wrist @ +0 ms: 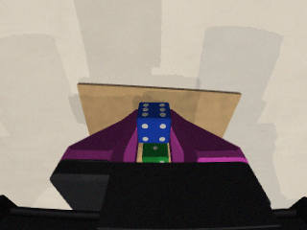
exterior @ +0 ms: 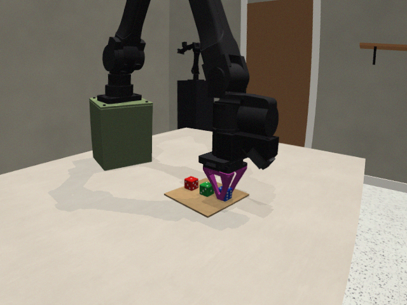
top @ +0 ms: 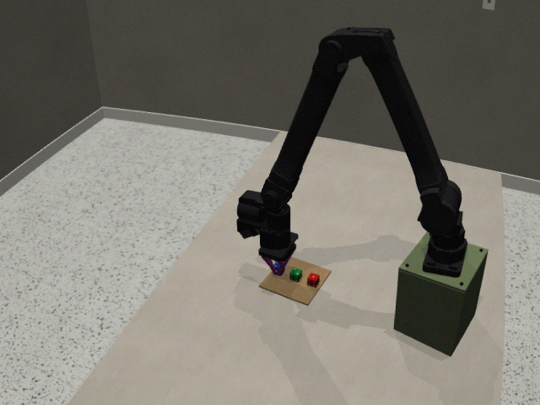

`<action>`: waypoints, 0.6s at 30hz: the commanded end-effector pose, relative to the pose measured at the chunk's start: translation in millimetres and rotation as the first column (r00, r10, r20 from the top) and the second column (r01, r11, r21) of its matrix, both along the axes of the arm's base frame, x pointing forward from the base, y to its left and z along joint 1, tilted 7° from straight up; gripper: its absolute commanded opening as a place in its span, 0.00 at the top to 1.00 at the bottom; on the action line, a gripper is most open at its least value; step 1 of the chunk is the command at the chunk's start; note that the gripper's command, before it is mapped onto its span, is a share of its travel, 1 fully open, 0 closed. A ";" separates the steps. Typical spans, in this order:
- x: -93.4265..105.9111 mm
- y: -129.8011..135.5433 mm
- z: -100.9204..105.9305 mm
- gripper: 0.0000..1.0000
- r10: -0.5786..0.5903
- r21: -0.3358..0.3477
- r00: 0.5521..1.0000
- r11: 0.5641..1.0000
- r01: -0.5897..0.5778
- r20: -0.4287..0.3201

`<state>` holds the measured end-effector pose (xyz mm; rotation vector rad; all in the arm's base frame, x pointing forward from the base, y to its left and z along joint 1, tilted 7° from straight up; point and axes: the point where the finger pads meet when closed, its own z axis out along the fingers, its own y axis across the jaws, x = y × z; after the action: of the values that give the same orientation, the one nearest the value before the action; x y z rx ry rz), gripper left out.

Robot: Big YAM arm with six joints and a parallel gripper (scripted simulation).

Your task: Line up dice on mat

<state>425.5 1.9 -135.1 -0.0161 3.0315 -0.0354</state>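
My gripper (top: 277,268) (exterior: 225,194) (wrist: 153,115) with purple fingers is shut on the blue die (top: 276,265) (exterior: 226,193) (wrist: 153,126), low over the far part of the tan mat (top: 285,291) (exterior: 197,203) (wrist: 106,107); I cannot tell if the die touches the mat. The blue die shows four pips on top in the wrist view. The green die (top: 295,273) (exterior: 206,189) (wrist: 154,153) stands on the mat just behind it, toward the base. The red die (top: 313,279) (exterior: 191,182) stands on the mat nearest the base. The three dice lie in a row.
The green pedestal (top: 435,300) (exterior: 121,136) bearing the arm's base stands on the beige table (top: 196,340) (exterior: 131,256). The table's edges drop to a speckled floor (top: 87,209) (exterior: 378,246).
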 end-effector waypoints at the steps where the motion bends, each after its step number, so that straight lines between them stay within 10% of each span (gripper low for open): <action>1: 14.0 -4.7 8.4 0.80 -0.002 -0.002 0.999 1.000 0.002 0.035; 18: 17.2 -6.5 8.9 0.80 -0.002 -0.002 0.999 1.000 0.002 0.036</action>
<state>425.5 0.4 -135.1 -0.0186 3.0317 -0.0361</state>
